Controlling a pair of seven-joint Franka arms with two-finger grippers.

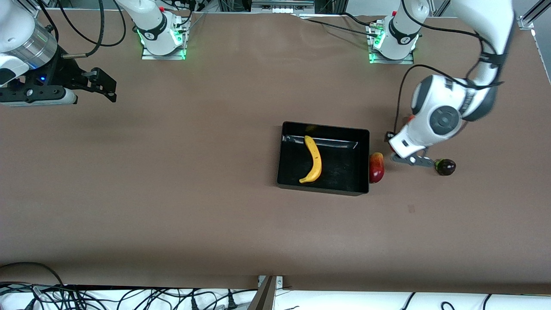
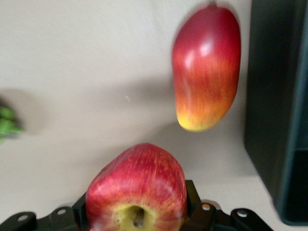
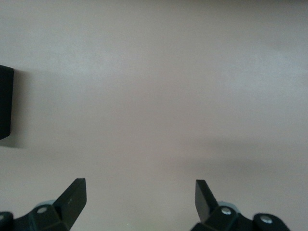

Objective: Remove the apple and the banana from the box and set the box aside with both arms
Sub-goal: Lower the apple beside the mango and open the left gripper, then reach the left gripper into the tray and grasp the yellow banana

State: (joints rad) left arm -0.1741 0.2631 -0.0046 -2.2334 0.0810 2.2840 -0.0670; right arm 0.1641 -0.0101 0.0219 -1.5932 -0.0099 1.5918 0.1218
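Observation:
The black box (image 1: 366, 142) sits mid-table with the yellow banana (image 1: 313, 160) lying in it. A red-yellow mango (image 1: 376, 167) lies against the box's outer wall at the left arm's end; it also shows in the left wrist view (image 2: 207, 72) beside the box wall (image 2: 274, 106). My left gripper (image 2: 139, 214) is shut on the red-yellow apple (image 2: 139, 185), low over the table beside the mango. In the front view the left arm's wrist (image 1: 411, 144) hides this hand. My right gripper (image 1: 103, 86) is open and empty, waiting over the right arm's end of the table; it also shows in the right wrist view (image 3: 139, 195).
A dark purple fruit (image 1: 446, 166) with a green stalk lies on the table beside the left wrist, toward the left arm's end; its green tip shows in the left wrist view (image 2: 6, 126). A black edge (image 3: 5, 103) shows at the border of the right wrist view.

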